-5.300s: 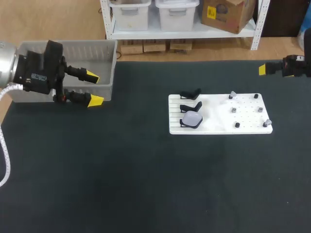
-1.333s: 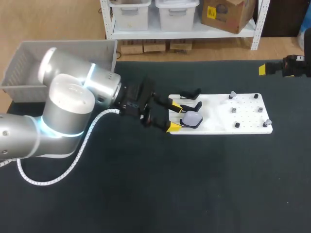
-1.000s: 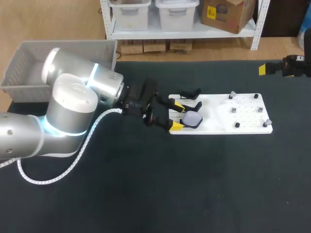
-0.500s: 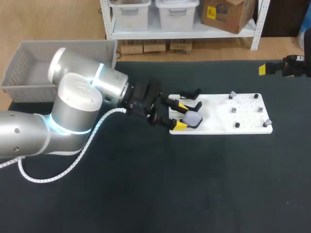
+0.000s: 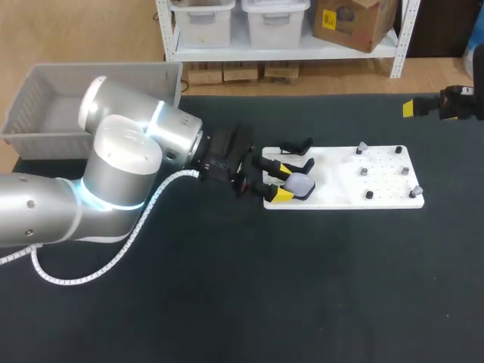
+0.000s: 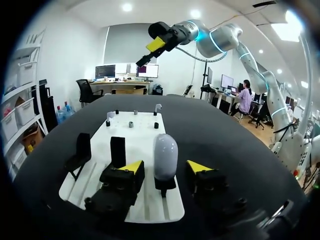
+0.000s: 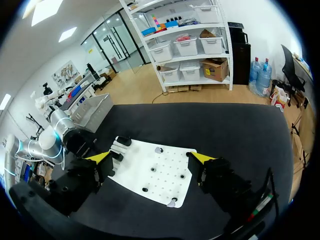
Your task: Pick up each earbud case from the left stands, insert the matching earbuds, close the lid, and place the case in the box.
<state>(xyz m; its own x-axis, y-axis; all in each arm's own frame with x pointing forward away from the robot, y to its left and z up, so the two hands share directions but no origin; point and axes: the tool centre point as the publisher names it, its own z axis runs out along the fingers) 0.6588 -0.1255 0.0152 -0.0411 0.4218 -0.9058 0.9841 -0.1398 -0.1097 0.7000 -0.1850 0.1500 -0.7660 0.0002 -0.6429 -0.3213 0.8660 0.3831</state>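
One earbud case [image 6: 165, 152] on one of three stands [image 6: 118, 151], left pincer [image 6: 165, 167] open either side, right pincer [image 7: 151, 158] open.

The table [image 5: 227, 287] was topped in flat, matte black, which spread under the left gripper [image 5: 281, 181] and well out to both sides of it. Ahead of the right gripper [image 7: 151, 159] the same dark top ran to its far edge. Light fell evenly, leaving a soft grey sheen.
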